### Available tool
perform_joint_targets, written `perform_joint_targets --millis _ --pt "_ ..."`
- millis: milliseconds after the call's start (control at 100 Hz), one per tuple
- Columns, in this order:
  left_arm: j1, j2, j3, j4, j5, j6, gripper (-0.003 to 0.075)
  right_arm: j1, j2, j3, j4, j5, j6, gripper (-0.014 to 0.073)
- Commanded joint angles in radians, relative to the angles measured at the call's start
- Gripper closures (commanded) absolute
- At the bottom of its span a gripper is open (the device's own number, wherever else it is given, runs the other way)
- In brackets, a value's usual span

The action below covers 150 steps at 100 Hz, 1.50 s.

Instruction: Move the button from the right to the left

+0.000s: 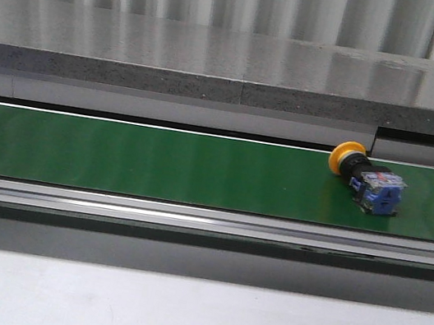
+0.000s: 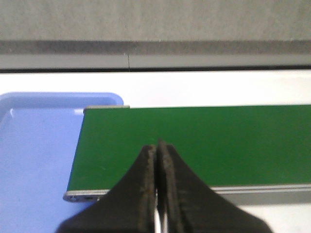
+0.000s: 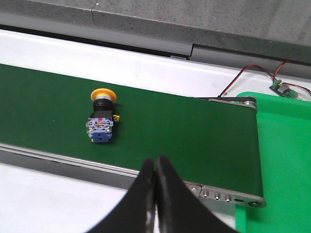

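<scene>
At the left end your left tool (image 2: 156, 160) hangs over the belt (image 2: 194, 145), fingers pressed together, holding nothing; a blue tray (image 2: 34, 160) sits just beyond the belt's end. Only that wrist view shows the tray. The button (image 1: 367, 178) lies on its side on the belt's right part. Your right tool (image 3: 155, 172) hangs near it, also pinched together and empty. Only its view shows the green tray (image 3: 282, 160). The round cap will probably roll if nudged off-centre.
</scene>
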Motion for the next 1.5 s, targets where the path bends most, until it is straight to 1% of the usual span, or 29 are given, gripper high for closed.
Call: perform_joint_targets --millis 0,80,170,360,570,650,700,770,800,820,860,870,890,940,990,1040,1080,1240,1490 --pt "0.001 0.092 -0.101 -0.007 0.043 -0.006 0.074 0.0 0.0 -0.024 0.005 -0.063 -0.01 0.0661" --pt "0.001 0.153 -0.137 -0.007 0.104 -0.006 0.074 0.0 0.0 -0.024 0.005 -0.063 -0.01 0.0661" --pt "0.001 0.201 -0.155 -0.007 0.13 -0.006 0.074 0.0 0.0 -0.024 0.005 -0.063 -0.01 0.0661" --pt "0.001 0.253 -0.158 -0.007 0.142 -0.006 0.074 0.0 0.0 -0.024 0.005 -0.063 -0.01 0.0661" --pt "0.001 0.257 -0.158 -0.007 0.149 -0.006 0.0739 0.0 0.0 -0.024 0.005 -0.063 -0.01 0.0661" --pt "0.001 0.257 -0.158 -0.007 0.149 -0.006 0.0725 0.0 0.0 -0.024 0.005 -0.063 -0.01 0.0661" --pt "0.001 0.257 -0.158 -0.007 0.149 -0.006 0.0689 0.0 0.0 -0.024 0.005 -0.063 -0.01 0.0661" --pt "0.001 0.257 -0.158 -0.007 0.149 -0.006 0.0597 0.0 0.0 -0.024 0.005 -0.063 -0.01 0.0661" --pt "0.001 0.257 -0.158 -0.007 0.149 -0.006 0.0534 0.0 0.0 -0.024 0.005 -0.063 -0.01 0.0661" --pt "0.001 0.257 -0.158 -0.007 0.149 -0.006 0.0506 0.0 0.0 -0.024 0.005 -0.063 -0.01 0.0661" --pt "0.001 0.257 -0.158 -0.007 0.149 -0.006 0.0411 0.0 0.0 -0.024 0.005 -0.063 -0.01 0.0661" --pt "0.001 0.257 -0.158 -0.007 0.149 -0.006 0.0377 0.0 0.0 -0.024 0.005 -0.063 -0.01 0.0661" --pt "0.001 0.257 -0.158 -0.007 0.149 -0.006 0.0342 0.0 0.0 -0.024 0.005 -0.063 -0.01 0.0661" --pt "0.001 0.257 -0.158 -0.007 0.149 -0.006 0.0209 0.0 0.0 -0.024 0.005 -0.063 -0.01 0.0661" --pt "0.001 0.257 -0.158 -0.007 0.147 -0.006 0.012 0.0 0.0 -0.024 0.005 -0.063 -0.01 0.0661" --pt "0.001 0.257 -0.158 -0.007 0.147 -0.006 0.0069 0.0 0.0 -0.024 0.005 -0.063 -0.01 0.0661" --pt "0.001 0.257 -0.158 -0.007 0.147 -0.006 0.0054 0.0 0.0 -0.024 0.005 -0.063 -0.01 0.0661" --pt "0.001 0.257 -0.158 -0.018 0.147 -0.006 0.006 0.0 0.0 -0.024 0.005 -0.063 -0.01 0.0661" --pt "0.001 0.291 -0.165 -0.095 0.139 0.002 0.0061 0.0 0.0 -0.024 0.005 -0.063 -0.01 0.0661"
